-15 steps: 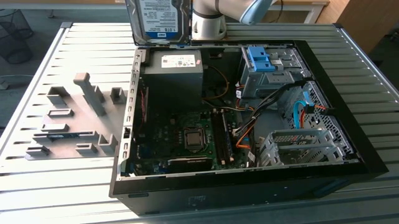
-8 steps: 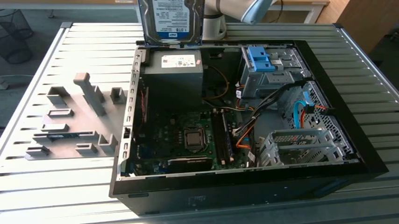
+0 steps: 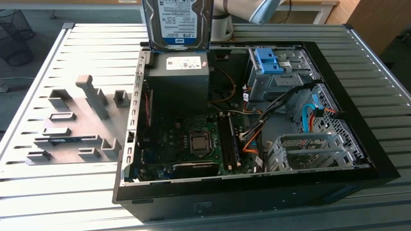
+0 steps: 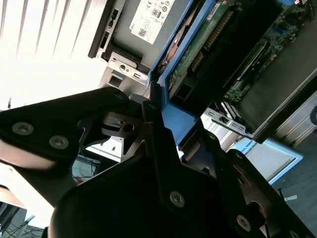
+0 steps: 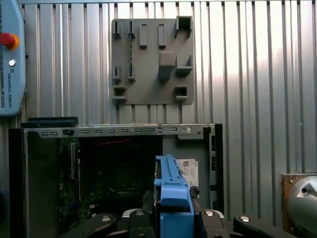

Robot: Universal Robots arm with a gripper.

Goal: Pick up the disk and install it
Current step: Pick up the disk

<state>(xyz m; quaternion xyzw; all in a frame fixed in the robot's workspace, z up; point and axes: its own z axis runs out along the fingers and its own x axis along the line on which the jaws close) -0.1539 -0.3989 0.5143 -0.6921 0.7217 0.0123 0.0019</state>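
Disk: the flat rectangular silver-grey hard-drive disk, with a white-and-blue label and a blue plastic frame along its edges, is held upright in the air. Its label faces the exterior camera. It hangs over the far corner of the computer case on the exterior view's left.
Disk in the wrist views: it shows edge-on in both, and the blue frame points down toward the open case.
Gripper: the black two-finger gripper is clamped on the disk, with its fingers closed against the blue frame from either side.
Arm: a light grey robot arm stands at the far edge, behind the disk.
Power supply: a dark grey metal box with a small white sticker sits in the case's far corner on the exterior view's left, directly below the disk.
Case: a black desktop computer case lies on its side with the open face up.
Motherboard: a green circuit board lies flat in the near part of the case, on the exterior view's left.
Bracket: a taller blue plastic bracket stands in a metal bay at the far side, on the exterior view's right of the power supply.
Drive cage: a silver perforated metal cage sits at the near side on the exterior view's right, with orange and black cables between it and the motherboard.
Fixture plate: a grey plate with raised holders lies just beside the case on the exterior view's left.
Tabletop: a slatted silver metal tabletop carries the case and the plate.
Pendant: a grey-blue handheld controller with a red button lies on the tabletop.
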